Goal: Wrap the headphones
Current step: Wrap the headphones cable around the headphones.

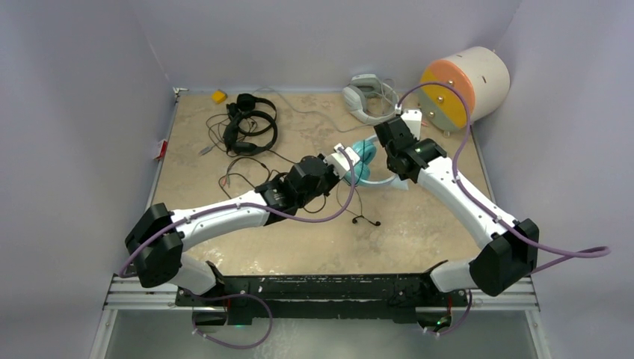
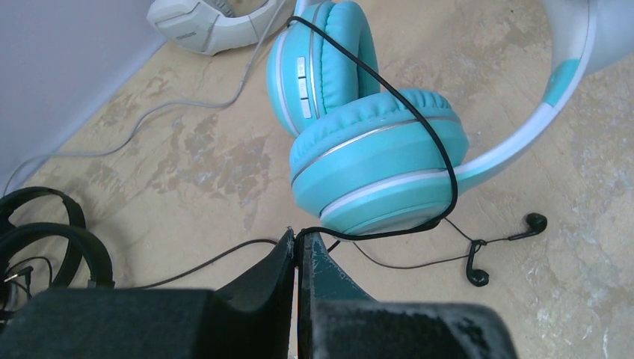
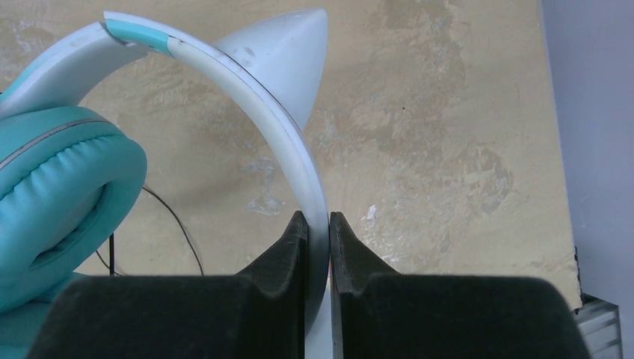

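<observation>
The teal headphones (image 1: 365, 158) with a white cat-ear band (image 3: 299, 157) are held up over the table's middle. My right gripper (image 3: 318, 224) is shut on the white band, just below the cat ear (image 3: 288, 52); in the top view it (image 1: 390, 170) is right of the cups. My left gripper (image 2: 297, 243) is shut on the thin black cord (image 2: 419, 112), which loops once around both teal ear cups (image 2: 374, 161). In the top view it (image 1: 353, 166) is beside the cups. Two black headphones (image 1: 250, 123) lie at the back left with loose cords.
A white-grey headset (image 1: 366, 97) lies at the back, its grey cord trailing left. A cream cylinder with an orange face (image 1: 463, 82) stands at the back right. Black earbuds (image 2: 534, 222) lie on the table near the cups. A yellow item (image 1: 218, 96) sits at the back left.
</observation>
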Tool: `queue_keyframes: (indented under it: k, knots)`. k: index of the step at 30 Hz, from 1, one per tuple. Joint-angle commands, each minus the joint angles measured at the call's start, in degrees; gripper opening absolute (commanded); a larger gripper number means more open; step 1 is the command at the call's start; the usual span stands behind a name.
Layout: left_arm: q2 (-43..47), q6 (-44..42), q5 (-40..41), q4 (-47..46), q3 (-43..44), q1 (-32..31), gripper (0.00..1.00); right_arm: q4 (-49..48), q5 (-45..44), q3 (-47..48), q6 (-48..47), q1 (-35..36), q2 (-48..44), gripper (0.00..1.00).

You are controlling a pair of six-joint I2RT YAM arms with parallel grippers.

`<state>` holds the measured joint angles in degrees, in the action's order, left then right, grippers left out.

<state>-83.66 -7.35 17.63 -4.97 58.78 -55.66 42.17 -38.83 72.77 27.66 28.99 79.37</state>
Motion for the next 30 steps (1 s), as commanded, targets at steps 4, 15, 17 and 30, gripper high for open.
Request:
queue_keyframes:
  k: [4,15,17,30]
  knots:
    - [2.59,-6.98,-0.26,-9.81,-2.0,0.38,0.0,3.73,6.1,0.97,-7.48,0.61,-1.17,0.0]
    - [1.55,-8.86,1.65,-18.26,-4.95,0.37,0.0,9.17,6.32,2.75,-8.21,0.63,0.09,0.0]
    - [2.19,-9.42,1.94,-19.59,-5.73,0.37,0.07,10.52,6.24,3.49,-7.39,0.65,1.17,0.0]
    - [1.44,-7.78,1.17,-22.13,-7.07,1.01,0.0,9.97,15.47,4.45,-6.71,0.63,-0.05,0.0]
